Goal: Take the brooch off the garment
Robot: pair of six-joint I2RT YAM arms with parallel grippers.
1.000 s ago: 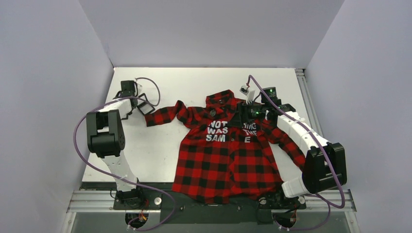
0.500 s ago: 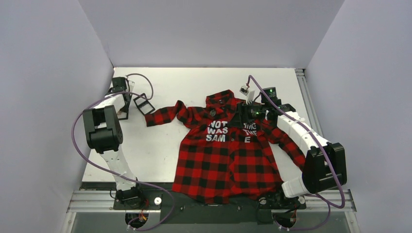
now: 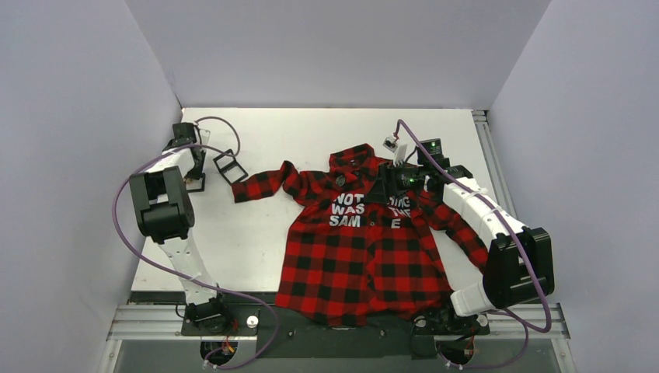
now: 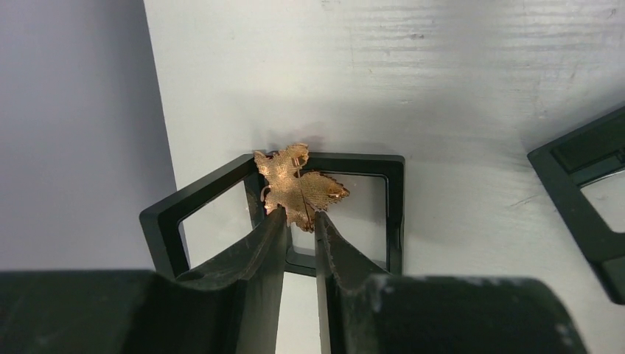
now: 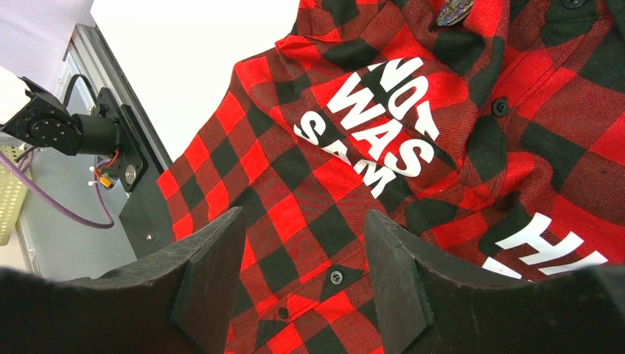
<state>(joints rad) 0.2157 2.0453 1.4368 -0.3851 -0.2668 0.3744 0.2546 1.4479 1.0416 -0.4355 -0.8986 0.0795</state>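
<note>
Shifted nearer the wall (image 4: 74,110), left gripper (image 4: 300,217) closes in on the brooch (image 4: 298,184) over a black frame (image 4: 394,214) on the table (image 4: 457,88); right gripper (image 5: 298,228) gapes.

Bright, even overhead light in all three views, only soft shadows on the white desk (image 3: 311,132); left wrist view crisp on the brooch (image 4: 298,188), which glints, faint streaky sheen on desk; near jaws dark and out of focus in both wrist views.
</note>
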